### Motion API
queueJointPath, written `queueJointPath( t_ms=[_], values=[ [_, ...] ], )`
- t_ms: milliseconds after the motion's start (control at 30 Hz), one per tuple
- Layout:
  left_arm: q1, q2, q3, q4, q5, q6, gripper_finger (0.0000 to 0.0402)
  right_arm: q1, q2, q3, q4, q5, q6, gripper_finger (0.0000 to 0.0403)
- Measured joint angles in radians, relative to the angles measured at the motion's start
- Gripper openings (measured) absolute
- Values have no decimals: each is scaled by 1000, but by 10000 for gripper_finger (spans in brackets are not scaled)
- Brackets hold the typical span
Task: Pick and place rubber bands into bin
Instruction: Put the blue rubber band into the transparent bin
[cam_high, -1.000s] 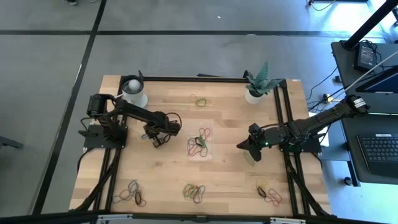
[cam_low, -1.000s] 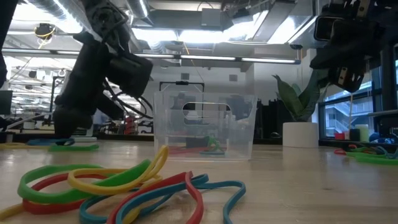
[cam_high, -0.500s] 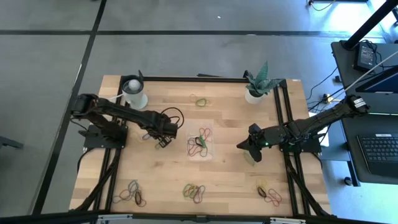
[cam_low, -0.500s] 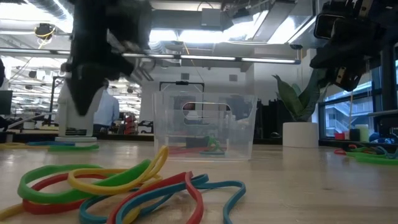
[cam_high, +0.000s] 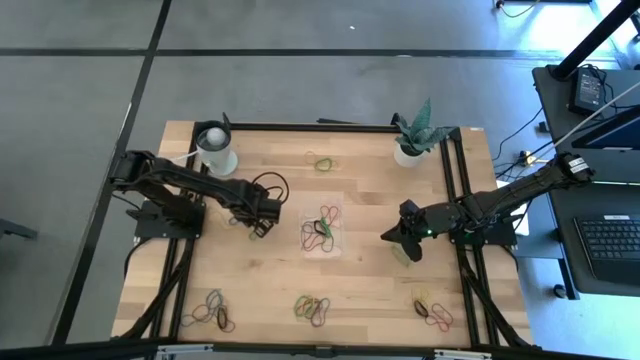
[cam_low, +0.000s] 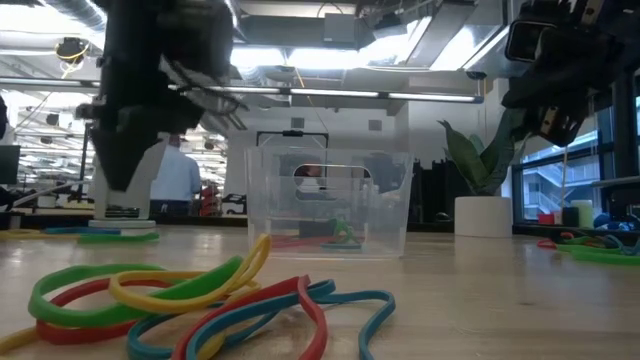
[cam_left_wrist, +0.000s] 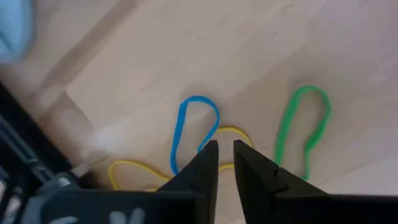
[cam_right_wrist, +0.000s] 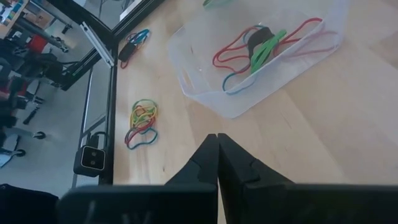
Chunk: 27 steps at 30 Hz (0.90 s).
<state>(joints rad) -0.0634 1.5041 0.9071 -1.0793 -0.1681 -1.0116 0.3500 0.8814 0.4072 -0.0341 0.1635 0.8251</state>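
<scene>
Left gripper (cam_left_wrist: 224, 163) shifted | blue, yellow rubber bands (cam_left_wrist: 198, 134) below

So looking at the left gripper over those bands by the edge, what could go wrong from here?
The left gripper hangs nearly shut over a blue band that overlaps a yellow band, so it may snag both or neither. A green band lies close by and could get dragged. The bin sits apart, so a loosely pinched band might drop on the way.

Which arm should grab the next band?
Left. The left gripper hangs slightly open right above loose blue, yellow and green rubber bands. The right gripper is shut, with a pale green band beneath it.
</scene>
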Motion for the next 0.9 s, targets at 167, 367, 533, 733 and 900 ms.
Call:
queueJointPath(
  t_ms=[167,367,533,733,900],
  values=[
    [7,0,-72,113,11,0,80,0,0,0,5,0,4,0],
    [44,0,-125,197,5,1,104,0,0,1,35,1,4,0],
    [74,0,-147,198,-13,4,114,0,0,1,48,1,4,0],
    [88,0,-186,272,-2,46,113,0,0,1,54,3,4,0],
    [88,-1,-240,349,14,10,103,0,0,1,55,14,5,0]
  ],
)
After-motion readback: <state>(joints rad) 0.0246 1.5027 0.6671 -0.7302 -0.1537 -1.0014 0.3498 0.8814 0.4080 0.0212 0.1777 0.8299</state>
